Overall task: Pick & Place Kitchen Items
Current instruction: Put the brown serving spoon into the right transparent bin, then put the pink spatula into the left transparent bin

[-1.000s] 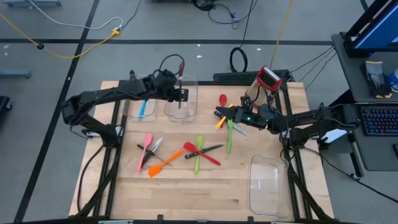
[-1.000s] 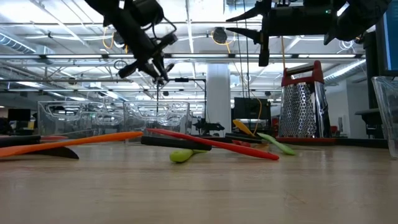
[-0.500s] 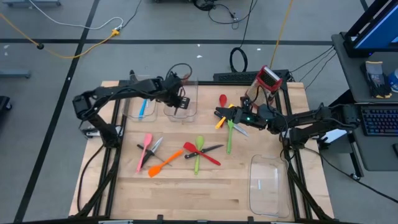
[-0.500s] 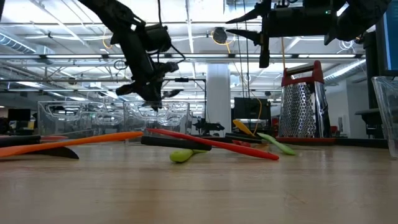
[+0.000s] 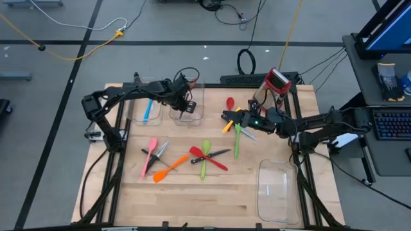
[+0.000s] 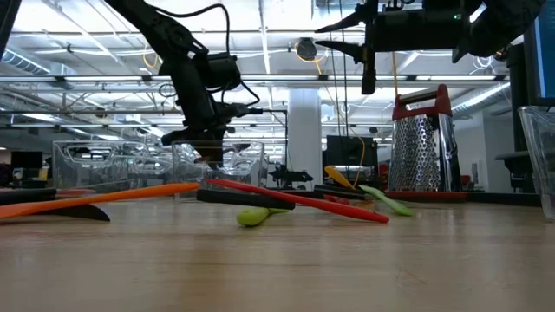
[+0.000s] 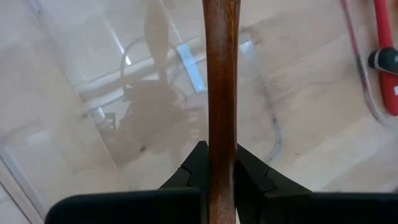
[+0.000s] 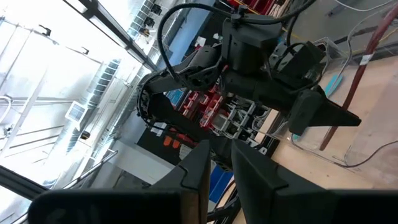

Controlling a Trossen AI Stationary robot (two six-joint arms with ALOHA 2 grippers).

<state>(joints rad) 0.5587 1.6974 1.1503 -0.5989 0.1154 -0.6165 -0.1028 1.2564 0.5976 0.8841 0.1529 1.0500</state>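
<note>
L gripper (image 5: 187, 106), clamped on wooden spoon (image 7: 221, 93), drops lower vs 1 s ago, now down inside middle clear bin (image 5: 200, 117); L arm's elbow swings in toward table centre, wrist tilts steeper.

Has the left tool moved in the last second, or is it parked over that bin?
Yes. The left tool, shut on the wooden spoon, has dropped lower into the clear bin, judged against the bin's rim in the low view.
</note>
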